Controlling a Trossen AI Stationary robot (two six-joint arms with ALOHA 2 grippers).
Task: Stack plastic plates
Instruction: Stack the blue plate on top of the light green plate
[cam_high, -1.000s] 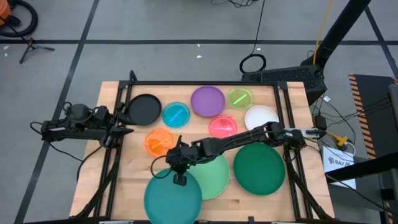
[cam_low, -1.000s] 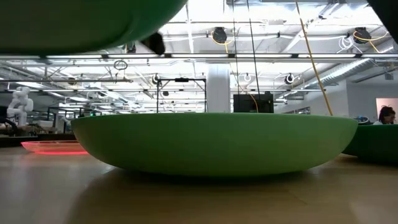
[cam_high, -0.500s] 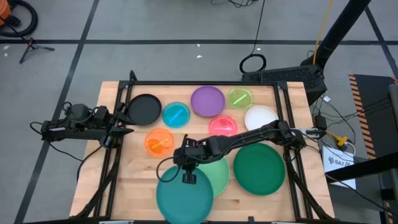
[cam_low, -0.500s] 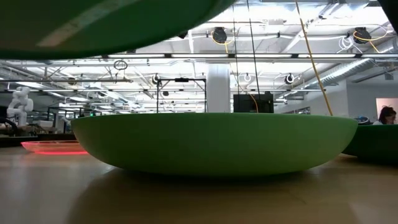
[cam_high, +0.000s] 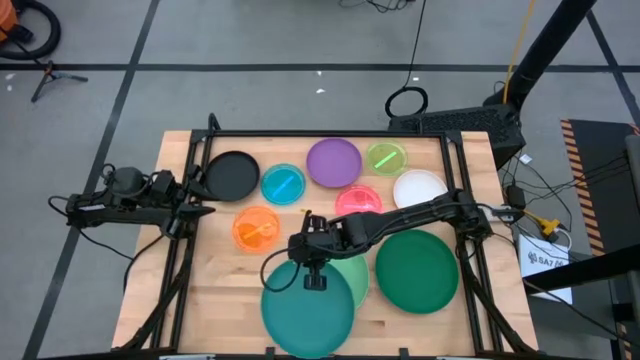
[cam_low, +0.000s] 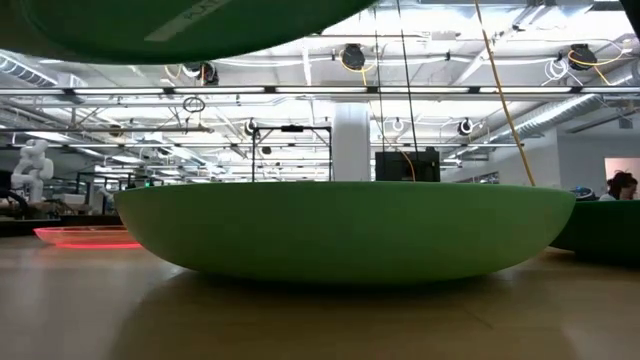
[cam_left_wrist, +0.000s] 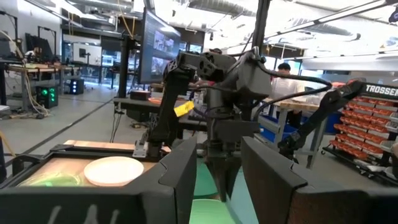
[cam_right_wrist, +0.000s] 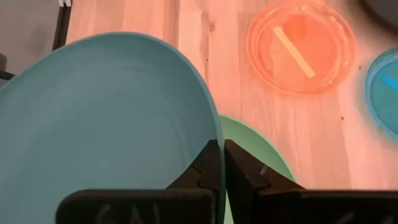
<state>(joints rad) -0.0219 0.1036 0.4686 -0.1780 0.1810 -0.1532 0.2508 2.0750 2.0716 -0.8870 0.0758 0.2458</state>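
My right gripper (cam_high: 314, 279) is shut on the large teal plate (cam_high: 308, 305), held in the air over the left part of the mint plate (cam_high: 352, 272), which rests on the table. In the low view the teal plate's underside (cam_low: 190, 20) hangs above the mint plate (cam_low: 345, 230). The dark green plate (cam_high: 417, 270) lies on the table to the right. My left gripper (cam_left_wrist: 219, 180) waits open at the table's left edge (cam_high: 203, 195), with nothing between its fingers. My right gripper pinches the teal plate's rim (cam_right_wrist: 213, 134) between its two fingers (cam_right_wrist: 211, 168), one on the upper face and one on the underside. The fingers slant down from the table's right side. The plate is lifted clear of the table and the mint plate (cam_right_wrist: 261, 155), slightly tilted.
Smaller plates lie along the far half of the table: black (cam_high: 232, 175), blue (cam_high: 283, 183), purple (cam_high: 334, 161), lime (cam_high: 386, 157), white (cam_high: 420, 187), pink (cam_high: 358, 201) and orange (cam_high: 257, 228). A dark frame (cam_high: 190, 250) borders the table's sides.
My right gripper has risen and moved toward the table's right edge, still shut on the teal plate. The plate has shifted a little to the right, already partly above the mint plate, clear of it the whole way.
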